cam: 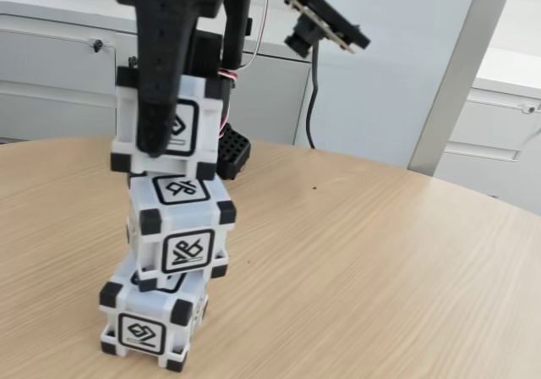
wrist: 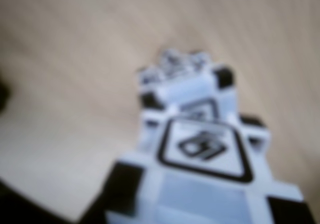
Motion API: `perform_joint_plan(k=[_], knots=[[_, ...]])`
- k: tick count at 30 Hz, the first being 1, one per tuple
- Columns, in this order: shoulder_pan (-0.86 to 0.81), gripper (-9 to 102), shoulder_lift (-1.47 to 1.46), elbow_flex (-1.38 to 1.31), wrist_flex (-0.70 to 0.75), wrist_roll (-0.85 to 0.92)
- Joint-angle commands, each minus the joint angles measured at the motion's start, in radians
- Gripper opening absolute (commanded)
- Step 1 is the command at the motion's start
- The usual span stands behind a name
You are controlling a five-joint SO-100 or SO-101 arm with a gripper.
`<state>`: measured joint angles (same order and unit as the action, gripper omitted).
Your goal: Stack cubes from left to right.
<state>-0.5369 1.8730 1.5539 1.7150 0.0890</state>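
Note:
Three white cubes with black corners stand in a tower at the left of the fixed view. The bottom cube [cam: 152, 321] rests on the table, and the middle cube [cam: 182, 228] sits on it, turned slightly. The top cube [cam: 188, 125] is on or just above the middle one, shifted a little to the left. My black gripper [cam: 161, 142] comes down from above and is shut on the top cube, with one finger [cam: 156, 100] across its front face. In the blurred wrist view, the top cube [wrist: 205, 151] is close below, with the lower cubes [wrist: 182, 71] beyond it.
The tower stands on a round wooden table [cam: 363, 269], which is bare to the right. The arm's black base [cam: 234, 151] is just behind the tower. White cabinets [cam: 51, 74] and a pale pillar [cam: 461, 66] line the back.

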Motion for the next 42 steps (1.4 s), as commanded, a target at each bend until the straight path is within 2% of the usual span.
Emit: perform_joint_plan(k=[1, 12, 21, 42], knots=[[0.023, 18, 0.011, -0.026, -0.048, -0.025], [0.054, 19, 0.011, -0.009, -0.064, -0.005], [0.052, 29, 0.011, -0.008, -0.054, 0.017], [0.052, 32, 0.032, -0.023, -0.021, 0.014]])
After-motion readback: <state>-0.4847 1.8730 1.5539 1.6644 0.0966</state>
